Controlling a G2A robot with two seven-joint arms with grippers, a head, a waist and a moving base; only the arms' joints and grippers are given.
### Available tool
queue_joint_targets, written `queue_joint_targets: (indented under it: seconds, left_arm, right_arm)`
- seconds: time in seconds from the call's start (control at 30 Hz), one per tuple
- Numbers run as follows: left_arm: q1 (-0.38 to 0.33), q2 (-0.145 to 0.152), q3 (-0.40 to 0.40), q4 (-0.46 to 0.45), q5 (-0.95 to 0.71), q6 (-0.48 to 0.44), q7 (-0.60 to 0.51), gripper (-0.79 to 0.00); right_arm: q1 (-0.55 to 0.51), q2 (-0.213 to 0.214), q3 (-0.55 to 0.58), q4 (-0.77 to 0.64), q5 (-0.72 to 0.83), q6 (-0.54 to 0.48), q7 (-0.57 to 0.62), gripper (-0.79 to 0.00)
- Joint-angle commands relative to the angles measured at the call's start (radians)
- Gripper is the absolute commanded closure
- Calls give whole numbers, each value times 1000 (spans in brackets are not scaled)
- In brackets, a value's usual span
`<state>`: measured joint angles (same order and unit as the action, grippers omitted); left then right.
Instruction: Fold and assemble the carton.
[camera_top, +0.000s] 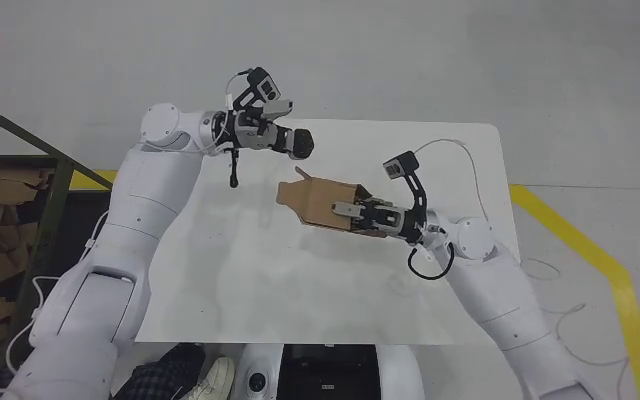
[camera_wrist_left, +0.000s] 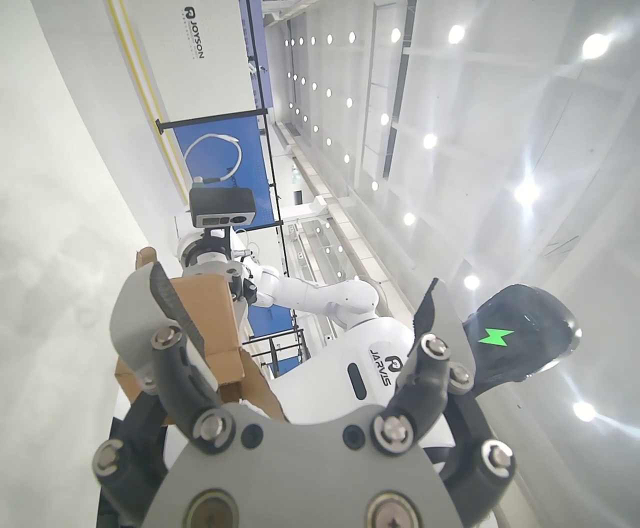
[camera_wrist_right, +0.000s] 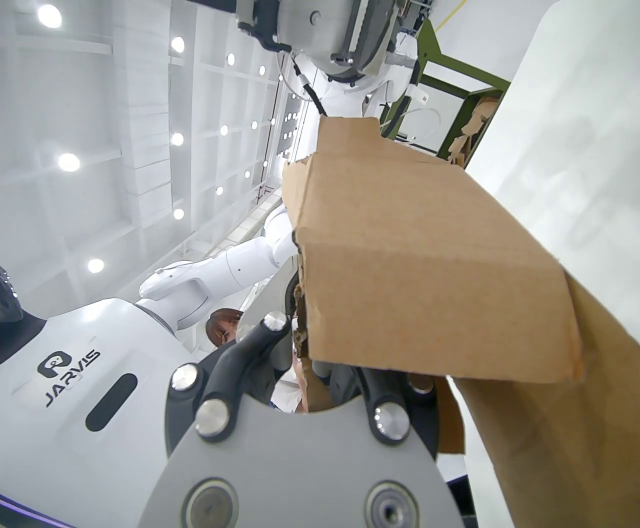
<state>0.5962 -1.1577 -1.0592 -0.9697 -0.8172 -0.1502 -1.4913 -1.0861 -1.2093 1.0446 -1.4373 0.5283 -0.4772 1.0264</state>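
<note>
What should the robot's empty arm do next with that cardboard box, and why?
Probably lower the left end effector toward the loose flaps of the carton. It hangs open and empty beyond the carton, not touching it, while the right end effector grips the carton's other end over the white table. Folding those flaps likely needs the second arm.

Above the table (camera_top: 250, 290) hangs the carton (camera_top: 322, 198), right tool (camera_top: 347, 210) at its right end, left tool (camera_top: 301, 143) behind.
</note>
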Motion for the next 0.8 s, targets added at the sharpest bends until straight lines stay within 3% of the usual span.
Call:
queue_joint_targets:
  seconds: [0.0,0.77]
  left_arm:
    - [-3,-1,5,-2,7,-3,-17,-785]
    - [36,1,-2,-68,12,43,-45,-785]
  right_arm:
    - [4,0,5,8,0,-1,-7,0]
    - [7,-1,34,22,-1,2,-50,0]
